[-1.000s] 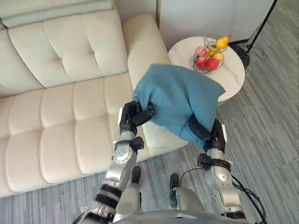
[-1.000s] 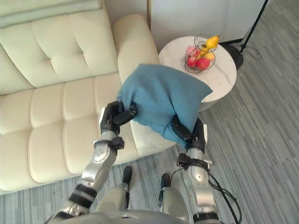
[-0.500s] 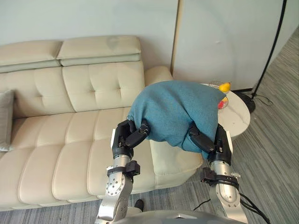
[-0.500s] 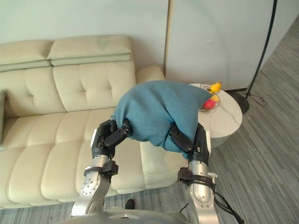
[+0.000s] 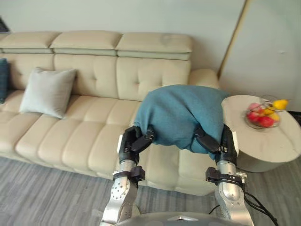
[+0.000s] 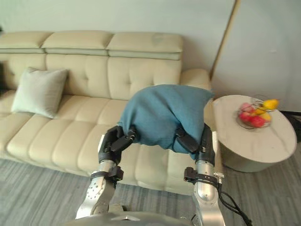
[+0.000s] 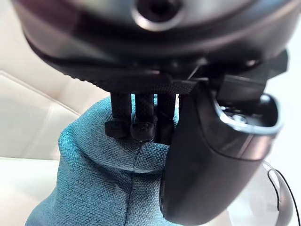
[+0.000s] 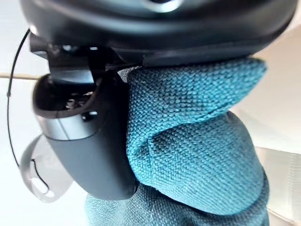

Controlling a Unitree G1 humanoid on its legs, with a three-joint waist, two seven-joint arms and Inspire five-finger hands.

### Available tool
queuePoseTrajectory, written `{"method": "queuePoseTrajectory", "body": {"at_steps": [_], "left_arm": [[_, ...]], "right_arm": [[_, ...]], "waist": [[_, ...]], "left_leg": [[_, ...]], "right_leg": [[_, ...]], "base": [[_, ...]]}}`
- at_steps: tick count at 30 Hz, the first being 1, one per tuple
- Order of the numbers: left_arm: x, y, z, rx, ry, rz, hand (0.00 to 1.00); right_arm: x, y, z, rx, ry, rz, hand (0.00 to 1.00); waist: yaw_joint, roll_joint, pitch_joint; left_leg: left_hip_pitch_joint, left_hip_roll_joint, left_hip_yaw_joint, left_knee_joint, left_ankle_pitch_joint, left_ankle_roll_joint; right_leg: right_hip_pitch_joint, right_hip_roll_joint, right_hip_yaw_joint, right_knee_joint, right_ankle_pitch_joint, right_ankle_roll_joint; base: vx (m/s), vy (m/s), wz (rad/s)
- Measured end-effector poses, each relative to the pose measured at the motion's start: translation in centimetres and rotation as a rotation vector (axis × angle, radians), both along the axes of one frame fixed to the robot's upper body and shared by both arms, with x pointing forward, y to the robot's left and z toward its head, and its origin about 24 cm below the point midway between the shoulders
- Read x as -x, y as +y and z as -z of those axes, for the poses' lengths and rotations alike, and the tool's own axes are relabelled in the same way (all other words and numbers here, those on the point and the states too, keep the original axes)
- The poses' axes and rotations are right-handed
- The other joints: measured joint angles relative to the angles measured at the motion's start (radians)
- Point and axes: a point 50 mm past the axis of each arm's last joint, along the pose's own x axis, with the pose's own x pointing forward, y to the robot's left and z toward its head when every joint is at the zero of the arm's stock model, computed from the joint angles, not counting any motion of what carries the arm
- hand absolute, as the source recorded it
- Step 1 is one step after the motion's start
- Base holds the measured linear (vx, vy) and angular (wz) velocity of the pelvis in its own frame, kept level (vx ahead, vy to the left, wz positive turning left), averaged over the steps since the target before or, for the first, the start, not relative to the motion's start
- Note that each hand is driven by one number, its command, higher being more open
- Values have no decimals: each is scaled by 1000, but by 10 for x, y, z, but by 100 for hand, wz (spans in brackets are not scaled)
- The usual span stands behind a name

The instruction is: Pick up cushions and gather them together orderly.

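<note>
Fingers (image 7: 136,125) of my left hand (image 5: 134,141) are curled into the lower left corner of the teal woven cushion (image 5: 183,113), with the thumb closing on the same fold of cloth, so that hand is gripping it. My right hand (image 5: 214,141) is clamped on the opposite lower corner. In the right wrist view its thumb (image 8: 89,141) presses flat against the bunched fabric, and from the head camera I see a dark finger lying across the cushion's front. The cushion hangs between the two hands, held up in the air, its top bulging over them. It sits in front of the right end of the cream tufted leather sofa (image 5: 94,70) and is clear of the seat. A pale grey square cushion (image 5: 47,92) leans upright against the sofa back, well apart to the left. At the far left edge I see a sliver of a dark cushion (image 5: 2,77). To the right of the sofa stands a round white side table (image 5: 263,146) carrying a wire basket of fruit (image 5: 263,115), on the grey plank floor (image 5: 37,197).
</note>
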Motion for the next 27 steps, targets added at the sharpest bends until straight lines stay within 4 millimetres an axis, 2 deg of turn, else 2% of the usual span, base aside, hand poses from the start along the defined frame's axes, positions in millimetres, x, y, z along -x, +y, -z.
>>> {"method": "queuePoseTrajectory", "body": {"at_steps": [1,3,4,5,6,7,8,9,10,11,12,13,15,17,18,19,21,23,24,25,26,27], "left_arm": [[-2,2,2,-18,6,6,0],[-2,5,6,-34,19,4,0],[-1,6,7,-36,26,0,0],[-1,9,8,-41,30,-6,0],[-1,9,8,-44,29,-6,0],[-1,11,9,-51,30,-7,0],[-1,13,9,-56,31,-8,0],[-1,17,9,-65,30,-19,0],[-1,18,9,-67,30,-24,0],[-1,19,9,-68,33,-27,0],[-1,19,9,-68,33,-26,0],[-1,19,9,-67,31,-19,0],[-1,17,9,-62,31,-15,0],[-1,15,9,-59,32,-9,0],[-1,11,10,-49,40,-2,0],[0,7,10,-39,46,5,0],[0,6,10,-32,44,6,0],[1,6,10,-28,47,5,0],[5,6,10,-20,47,-1,0],[8,6,7,-10,41,-5,0],[9,5,4,4,27,-5,0],[7,2,1,18,13,-1,0]], "right_arm": [[1,1,5,-9,20,5,0],[2,3,11,-9,46,3,0],[2,5,13,-12,58,-2,0],[2,7,15,-15,67,-16,0],[1,8,15,-15,67,-20,0],[-1,9,15,-14,67,-28,0],[-3,10,15,-12,66,-34,0],[-7,12,15,-8,61,-46,0],[-7,13,15,-12,61,-49,0],[-7,13,15,-14,64,-57,0],[-7,13,15,-13,64,-60,0],[-7,12,15,-9,65,-61,0],[-7,9,15,7,67,-65,0],[-6,6,15,20,69,-68,0],[-6,3,15,28,73,-63,0],[-3,2,17,29,82,-55,0],[-2,2,16,24,80,-51,0],[4,3,12,24,70,-47,0],[9,4,5,25,49,-53,0],[10,5,0,23,27,-52,0],[9,5,-8,18,-7,-46,0],[7,4,-14,23,-38,-43,0]], "waist": [[-4,-9,4],[-1,-11,6],[10,-10,9],[18,-12,20],[20,-12,25],[24,-12,36],[27,-11,48],[20,-11,74],[13,-14,85],[6,-19,96],[4,-21,98],[-2,-31,99],[-14,-37,102],[-16,-36,102],[-23,-20,101],[-20,-6,94],[-19,-5,93],[2,-2,94],[21,5,92],[31,11,88],[38,11,87],[43,10,88]], "left_leg": [[-8,-28,-19,11,-11,20],[-14,-55,-36,32,-29,46],[-17,-66,-38,42,-41,58],[-12,-86,-34,44,-54,71],[-9,-89,-31,44,-59,77],[-1,-92,-27,41,-68,83],[11,-94,-20,37,-80,84],[32,-94,-16,27,-94,102],[41,-95,-22,16,-94,107],[66,-103,-26,-22,-88,119],[79,-112,-26,-41,-83,126],[104,-138,-25,-80,-76,133],[121,-167,-25,-89,-74,133],[128,-184,-30,-73,-90,131],[120,-179,-57,-26,-118,111],[121,-160,-79,4,-133,95],[128,-138,-84,60,-142,79],[103,-92,-70,216,-155,64],[61,-37,-48,378,-161,59],[42,0,-41,445,-177,51],[22,32,-42,452,-204,49],[6,42,-62,407,-214,45]], "right_leg": [[24,-13,0,-26,30,8],[43,-31,1,-25,59,14],[32,-51,7,13,65,11],[-19,-96,39,129,67,5],[-37,-109,55,167,70,-1],[-73,-128,83,235,84,-33],[-104,-142,102,292,95,-78],[-171,-132,182,409,36,-126],[-201,-91,234,451,-20,-113],[-239,9,306,467,-99,-73],[-248,43,320,454,-121,-64],[-263,105,323,404,-148,-73],[-284,148,305,362,-159,-92],[-293,183,299,285,-143,-117],[-266,199,287,246,-116,-163],[-228,216,264,212,-116,-163],[-155,237,240,142,-113,-165],[-79,264,238,84,-107,-169],[-18,286,250,47,-106,-170],[2,297,260,36,-107,-171],[12,297,284,31,-107,-172],[10,288,307,31,-107,-172]], "base": [[112,369,65],[82,261,49],[34,288,35],[20,240,16],[-19,235,1],[-37,172,-15],[-49,208,-26],[-46,178,-16],[-22,134,-3],[19,127,10],[55,78,14],[99,46,16],[152,0,20],[175,-38,25],[258,-51,41],[282,-60,44],[282,-85,27],[250,-97,-3],[257,-17,-32],[307,29,-50],[246,66,-55],[270,174,-58]]}}
